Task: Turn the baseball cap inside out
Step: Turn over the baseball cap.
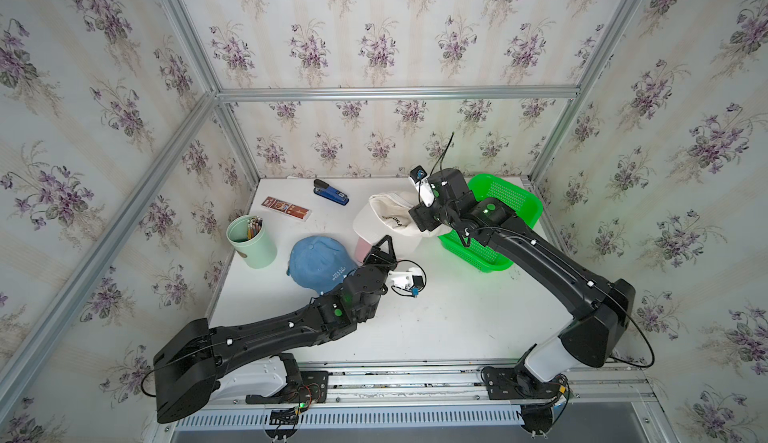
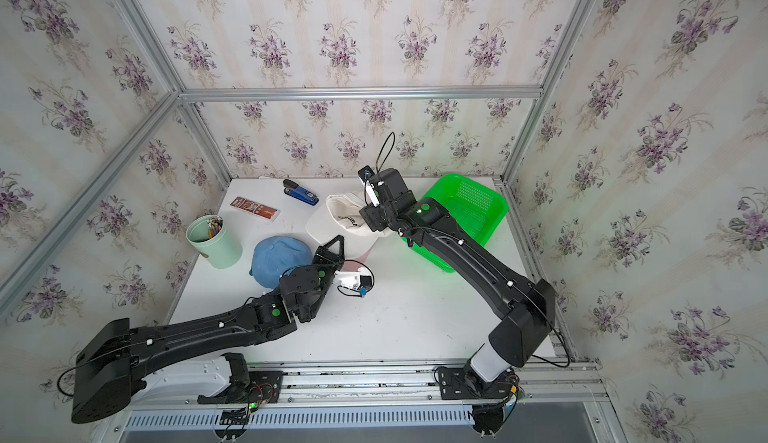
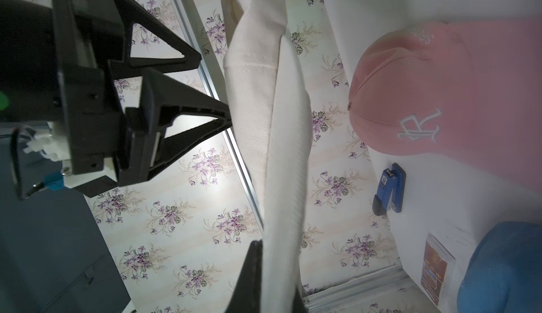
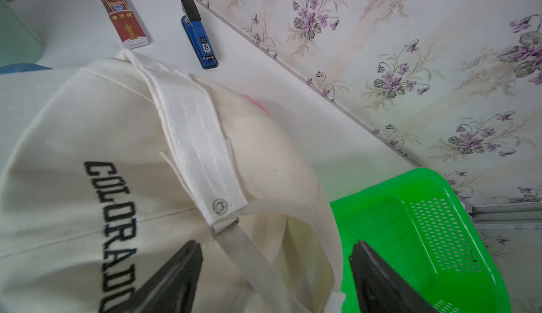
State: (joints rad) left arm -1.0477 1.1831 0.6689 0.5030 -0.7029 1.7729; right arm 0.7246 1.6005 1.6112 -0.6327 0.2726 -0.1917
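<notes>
The white baseball cap (image 1: pixel 384 220) (image 2: pixel 338 220), lettered COLORADO, hangs lifted above the table in both top views. My left gripper (image 1: pixel 388 240) (image 2: pixel 340 240) reaches up from below and is shut on the cap's lower edge; in the left wrist view its black fingers (image 3: pixel 252 267) pinch the white fabric (image 3: pixel 281 150). My right gripper (image 4: pixel 275 244) is open at the cap's back, with the adjusting strap (image 4: pixel 243 244) and rear opening between its fingers. It also shows in the left wrist view as the right gripper (image 3: pixel 214 88), one fingertip against the fabric.
A pink cap (image 3: pixel 425 91) and a blue cap (image 1: pixel 318 260) lie on the table under and left of the white one. A green basket (image 1: pixel 519 202) sits behind the right arm. A mint pencil cup (image 1: pixel 251 239), a blue stapler (image 1: pixel 330 192) and a red box (image 1: pixel 286 208) stand at the back left.
</notes>
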